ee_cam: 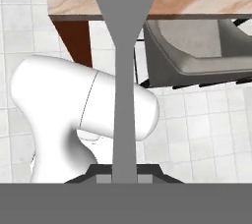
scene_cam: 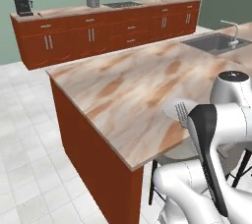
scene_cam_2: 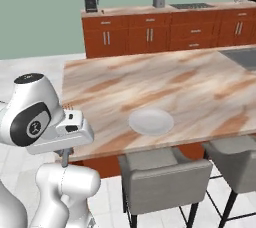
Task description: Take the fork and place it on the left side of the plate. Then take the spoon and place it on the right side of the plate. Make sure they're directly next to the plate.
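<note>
Jaws closed on the fork [ee_cam: 123,95] handle, tines [scene_cam: 181,112] raised at the counter [scene_cam_2: 150,84] edge, left of the white plate [scene_cam_2: 151,121]; spoon not located.

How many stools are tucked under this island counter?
2, both in the right base view: one grey stool below the plate, another to its right. More may be hidden beyond the frame.

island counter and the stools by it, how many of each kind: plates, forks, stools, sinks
plate: 1, white, on the island counter
fork: 1, grey, held in the gripper
stools: 2, grey, along the near edge
sink: 1, at the far end
total: 5
</note>
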Controlling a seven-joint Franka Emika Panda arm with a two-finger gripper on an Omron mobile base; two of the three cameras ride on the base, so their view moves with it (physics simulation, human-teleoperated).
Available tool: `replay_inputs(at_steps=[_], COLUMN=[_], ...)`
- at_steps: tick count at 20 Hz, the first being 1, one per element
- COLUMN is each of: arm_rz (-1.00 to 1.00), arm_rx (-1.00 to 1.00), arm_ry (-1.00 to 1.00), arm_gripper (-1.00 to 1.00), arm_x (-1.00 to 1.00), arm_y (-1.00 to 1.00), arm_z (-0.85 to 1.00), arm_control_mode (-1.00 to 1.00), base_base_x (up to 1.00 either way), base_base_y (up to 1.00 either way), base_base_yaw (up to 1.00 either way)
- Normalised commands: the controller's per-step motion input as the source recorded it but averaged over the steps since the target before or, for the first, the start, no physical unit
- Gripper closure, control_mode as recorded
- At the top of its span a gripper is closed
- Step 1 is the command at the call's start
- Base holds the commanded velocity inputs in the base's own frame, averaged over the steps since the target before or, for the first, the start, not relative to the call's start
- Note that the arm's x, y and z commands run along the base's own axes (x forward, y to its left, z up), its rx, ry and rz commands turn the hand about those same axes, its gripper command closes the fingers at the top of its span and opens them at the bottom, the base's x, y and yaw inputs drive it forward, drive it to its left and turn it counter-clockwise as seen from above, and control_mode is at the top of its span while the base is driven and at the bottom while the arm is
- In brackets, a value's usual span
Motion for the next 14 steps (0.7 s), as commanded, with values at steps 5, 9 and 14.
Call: replay_inputs(at_steps=[5, 9, 14], arm_rz=[0.0, 0.0, 0.04], arm_rx=[0.0, 0.0, 0.03], arm_ry=[0.0, 0.0, 0.02], arm_gripper=[1.0, 1.0, 1.0], arm_x=[0.0, 0.0, 0.2], arm_y=[0.0, 0.0, -0.11], arm_z=[0.0, 0.0, 0.0], arm_control_mode=[1.0, 1.0, -1.0], base_base_x=[0.21, 0.31, 0.74], base_base_y=[-0.68, -0.67, -0.41], base_base_yaw=[0.39, 0.36, 0.2])
